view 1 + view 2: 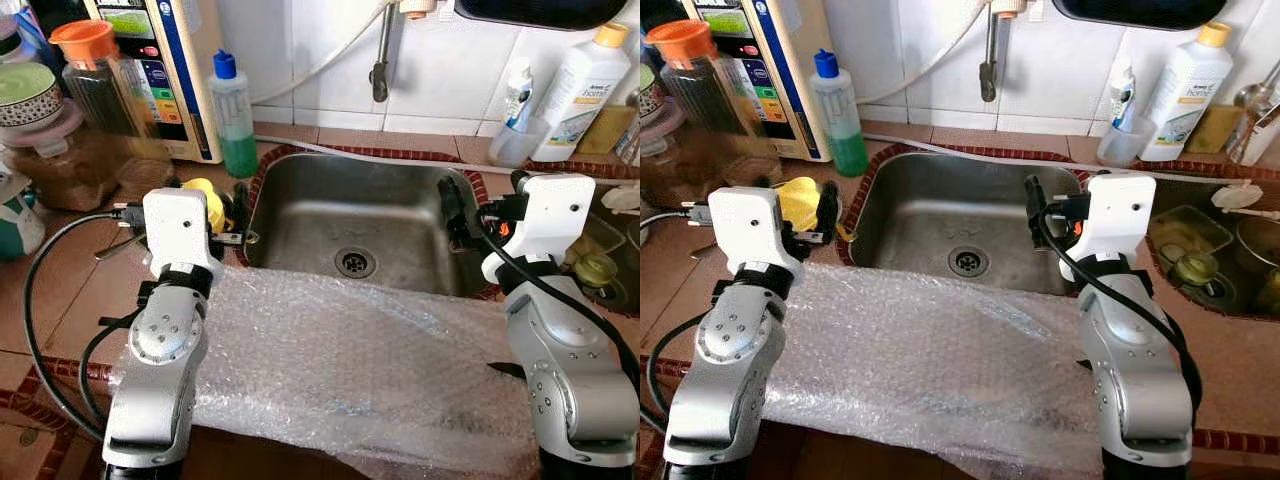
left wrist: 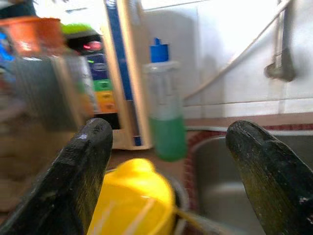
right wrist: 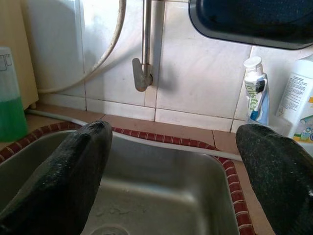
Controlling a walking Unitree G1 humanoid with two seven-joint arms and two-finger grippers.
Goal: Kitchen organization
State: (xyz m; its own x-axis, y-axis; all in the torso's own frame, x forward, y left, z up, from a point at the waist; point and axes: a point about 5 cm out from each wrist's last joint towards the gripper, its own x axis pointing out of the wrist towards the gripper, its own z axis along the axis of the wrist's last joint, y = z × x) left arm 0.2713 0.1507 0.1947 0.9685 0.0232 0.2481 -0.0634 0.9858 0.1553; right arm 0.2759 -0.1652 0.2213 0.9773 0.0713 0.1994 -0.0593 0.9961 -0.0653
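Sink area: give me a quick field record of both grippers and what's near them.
left gripper: open, by the yellow object left of the sink
right gripper: open, above the sink's right side
bubble wrap: spread over the front counter edge
green bottle: upright behind the sink's left corner
tap: on the wall over the basin

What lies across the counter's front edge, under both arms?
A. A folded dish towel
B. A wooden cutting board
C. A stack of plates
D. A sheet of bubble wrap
D: a clear sheet of bubble wrap is spread along the front of the steel sink, with the left gripper and right gripper held open above it, both empty.
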